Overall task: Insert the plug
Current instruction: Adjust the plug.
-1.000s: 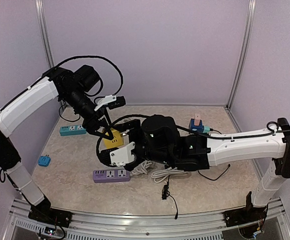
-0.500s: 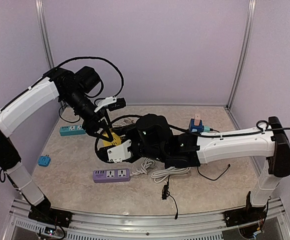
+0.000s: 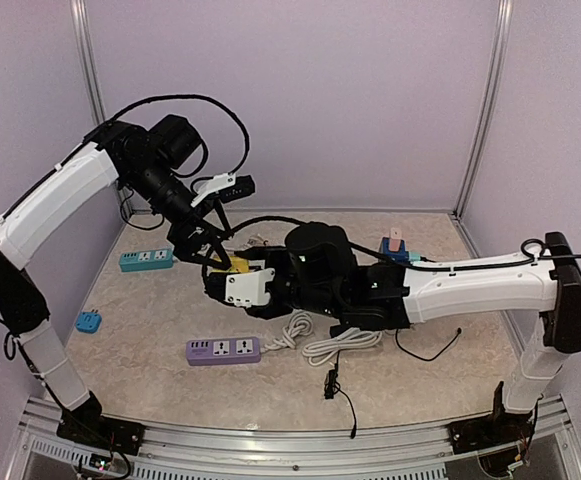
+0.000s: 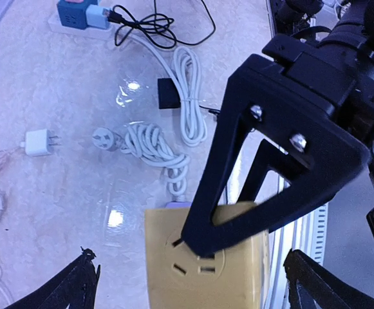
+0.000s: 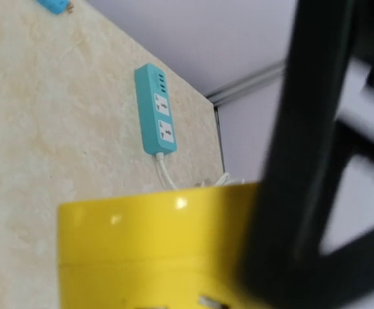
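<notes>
A yellow socket cube sits between both grippers left of the table's centre. My right gripper is shut on it. In the left wrist view one black right finger lies across the cube's socket face and the other is behind it. My left gripper is wide open, its fingertips apart on both sides of the cube and not touching it. The cube fills the bottom of the right wrist view. A grey round plug on a coiled white cable lies loose on the table.
A purple power strip lies near the front. A teal strip lies at the left, with a small blue adapter nearer. White coiled cables, a black adapter, a white charger and a blue cube socket lie around.
The yellow cube has moved a little up and back with my right gripper. My left arm has risen and swung back slightly, its gripper still over the cube.
</notes>
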You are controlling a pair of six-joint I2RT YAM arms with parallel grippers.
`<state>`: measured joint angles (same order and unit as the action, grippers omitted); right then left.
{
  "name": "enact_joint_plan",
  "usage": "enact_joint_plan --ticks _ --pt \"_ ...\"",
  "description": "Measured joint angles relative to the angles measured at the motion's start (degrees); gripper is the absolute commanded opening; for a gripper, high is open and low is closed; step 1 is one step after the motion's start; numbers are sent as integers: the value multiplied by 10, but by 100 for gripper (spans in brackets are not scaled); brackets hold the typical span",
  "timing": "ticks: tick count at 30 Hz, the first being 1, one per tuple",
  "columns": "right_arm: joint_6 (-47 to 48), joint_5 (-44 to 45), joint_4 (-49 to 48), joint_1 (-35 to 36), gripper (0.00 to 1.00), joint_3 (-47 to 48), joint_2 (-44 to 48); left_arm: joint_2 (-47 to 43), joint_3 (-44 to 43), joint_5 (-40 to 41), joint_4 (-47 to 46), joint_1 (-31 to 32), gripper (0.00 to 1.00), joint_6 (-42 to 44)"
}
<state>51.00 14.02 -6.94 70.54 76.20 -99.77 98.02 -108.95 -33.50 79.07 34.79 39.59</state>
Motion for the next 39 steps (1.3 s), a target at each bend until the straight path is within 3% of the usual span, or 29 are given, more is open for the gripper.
enact_joint_plan --ticks 9,16,25,29,32,39 --pt "-189 -45 -24 -48 0 -45 52 -2 -204 83 -16 -17 99 14" --pt "-406 -222 -47 -101 0 -45 118 -90 -205 92 -25 -7 99 24" --pt "-625 -377 -92 -101 0 3 142 -259 -39 107 -63 138 99 23" --pt "-662 -431 -41 -100 0 57 135 -321 29 181 -106 255 99 146" --pt "-656 -443 24 -95 0 102 130 -346 64 240 -120 309 99 249" --pt "-619 -460 132 -62 0 119 113 -355 118 335 -162 348 99 386"
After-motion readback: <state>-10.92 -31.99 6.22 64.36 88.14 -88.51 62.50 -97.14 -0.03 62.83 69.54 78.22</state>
